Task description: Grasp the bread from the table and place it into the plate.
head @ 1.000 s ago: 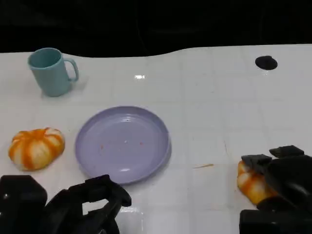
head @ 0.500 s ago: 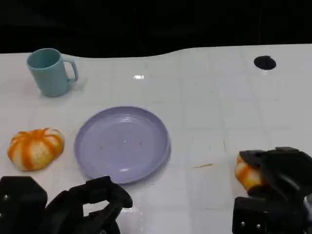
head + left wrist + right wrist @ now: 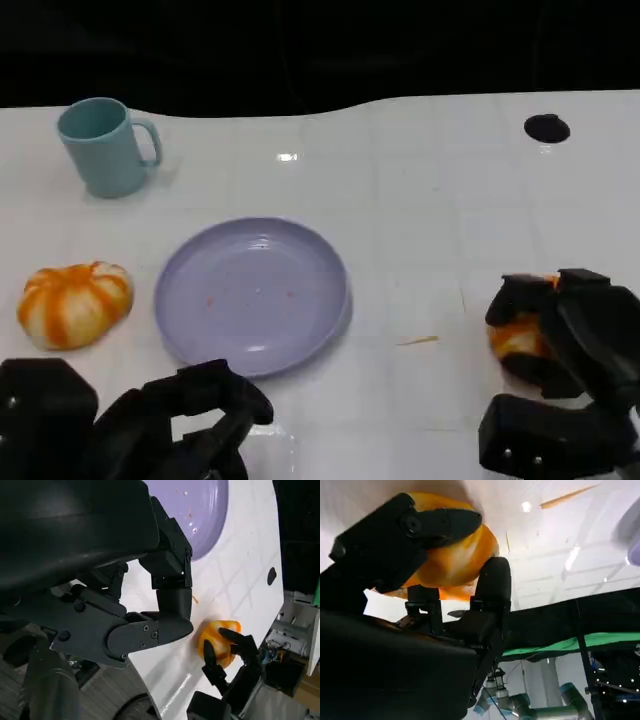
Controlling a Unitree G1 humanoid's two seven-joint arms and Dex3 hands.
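Spreading across most of the scene, the white table carries a lilac plate near its middle. Right of the plate and well apart from it, the right hand has its fingers wrapped around an orange bread, pinching it from both sides. Just below the plate's near rim, the left hand hovers with fingers curled loosely, holding nothing. Left of the plate lies a second striped bread; beyond that stands a teal mug.
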